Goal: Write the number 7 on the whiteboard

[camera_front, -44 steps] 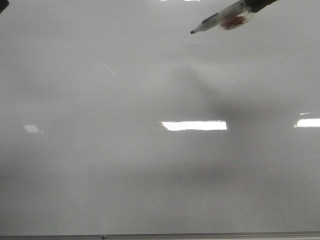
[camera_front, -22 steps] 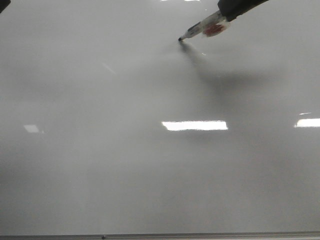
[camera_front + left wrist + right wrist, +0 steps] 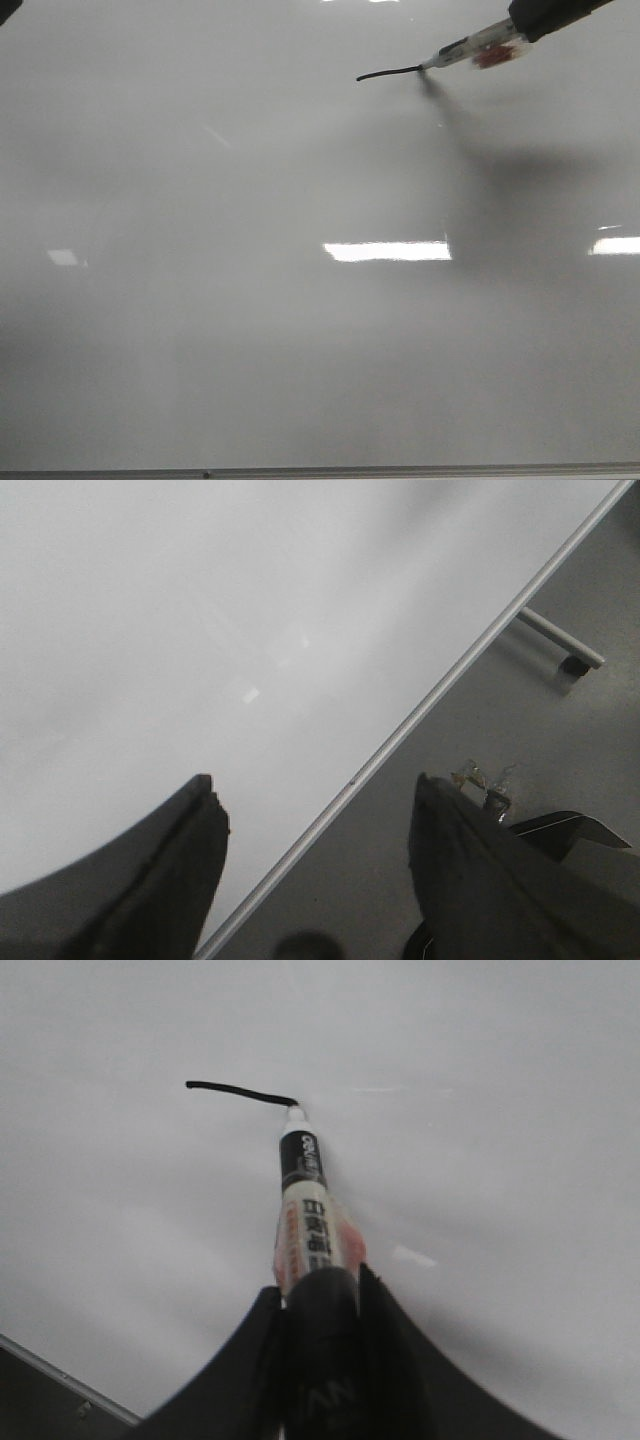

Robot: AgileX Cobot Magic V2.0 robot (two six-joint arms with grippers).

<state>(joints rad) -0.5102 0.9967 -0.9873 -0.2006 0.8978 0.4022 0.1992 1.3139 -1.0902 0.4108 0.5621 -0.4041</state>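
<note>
My right pincer (image 3: 318,1290) is clamped on the marker (image 3: 305,1200), tip pressed to the whiteboard (image 3: 250,330) just ahead so ink transfers, with only number 7 (image 3: 388,73)'s top bar drawn; left pincer (image 3: 315,810) idles apart.

Front view: looking forward and down over the whiteboard (image 3: 250,330), which is filling the frame; its bottom rim is running along the lower edge.
Left wrist view: looking past its jaws at the board's edge and floor.
Right wrist view: sitting close behind the marker (image 3: 305,1210).
Shared: front and right wrist views are both showing the black stroke (image 3: 388,73).
</note>
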